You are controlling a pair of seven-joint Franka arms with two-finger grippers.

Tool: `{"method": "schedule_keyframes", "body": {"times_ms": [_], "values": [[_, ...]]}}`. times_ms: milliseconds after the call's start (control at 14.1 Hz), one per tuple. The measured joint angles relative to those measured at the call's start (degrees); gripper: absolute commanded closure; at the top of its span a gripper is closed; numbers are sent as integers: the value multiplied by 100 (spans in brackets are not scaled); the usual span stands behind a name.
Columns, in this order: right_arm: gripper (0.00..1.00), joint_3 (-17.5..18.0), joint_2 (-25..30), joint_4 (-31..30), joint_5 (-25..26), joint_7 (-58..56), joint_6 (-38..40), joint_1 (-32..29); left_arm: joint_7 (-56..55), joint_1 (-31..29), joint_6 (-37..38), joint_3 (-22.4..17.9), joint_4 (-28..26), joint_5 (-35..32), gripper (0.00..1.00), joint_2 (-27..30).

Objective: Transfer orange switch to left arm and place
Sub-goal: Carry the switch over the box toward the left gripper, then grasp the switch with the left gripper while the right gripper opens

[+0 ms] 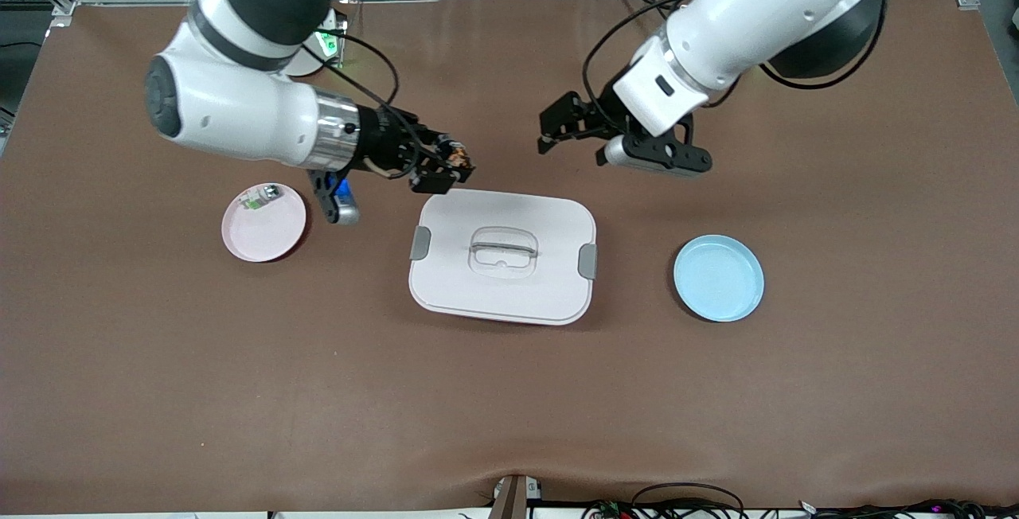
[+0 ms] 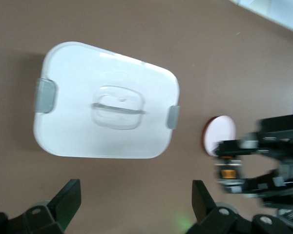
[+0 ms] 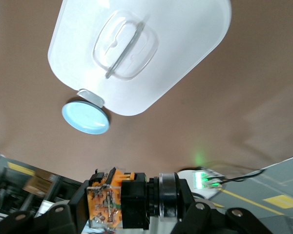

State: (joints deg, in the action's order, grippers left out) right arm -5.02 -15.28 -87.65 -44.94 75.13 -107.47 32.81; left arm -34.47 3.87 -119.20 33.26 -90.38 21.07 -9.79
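Observation:
The orange switch [image 1: 457, 157] is a small black block with an orange part [image 3: 112, 197]. My right gripper [image 1: 447, 169] is shut on it, up in the air over the table beside the box's edge. The white box [image 1: 503, 255] with grey latches lies closed in the middle of the table. My left gripper [image 1: 569, 137] hangs open and empty over bare table near the box, a short gap away from the right gripper. In the left wrist view its fingers [image 2: 68, 200] stand wide apart, and the held switch [image 2: 228, 171] shows beside the box [image 2: 107, 102].
A pink plate [image 1: 263, 222] with a small green-and-silver piece [image 1: 263, 197] lies toward the right arm's end. A blue plate [image 1: 718, 278] lies toward the left arm's end, also in the right wrist view [image 3: 85, 117]. Brown table [image 1: 509, 407] stretches nearer the front camera.

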Motion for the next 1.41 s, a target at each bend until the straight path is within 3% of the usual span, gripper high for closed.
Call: {"method": "schedule_keyframes", "body": {"times_ms": [141,424,849,1061,1203,1344,1415], "values": [[85,2,-92,4,-1,378,-303,216,-197,1,-452,154,-101,75,1,0],[85,-21,-303,133,-352,822,-390,286,-341,1,-825,278,-443,126,20,-2],[86,-63,-377,193,-869,965,-390,277,-348,5,-1529,392,-813,600,20,-33],[86,-63,-399,193,-891,969,-390,277,-349,50,-1536,399,-819,618,38,-42],[86,-64,-408,196,-892,970,-390,277,-350,81,-1561,400,-829,619,39,-64],[86,-63,-414,201,-892,970,-390,277,-351,86,-1605,400,-840,619,49,-105],[86,-63,-418,203,-892,970,-390,277,-350,85,-1617,400,-844,619,58,-132]]}}
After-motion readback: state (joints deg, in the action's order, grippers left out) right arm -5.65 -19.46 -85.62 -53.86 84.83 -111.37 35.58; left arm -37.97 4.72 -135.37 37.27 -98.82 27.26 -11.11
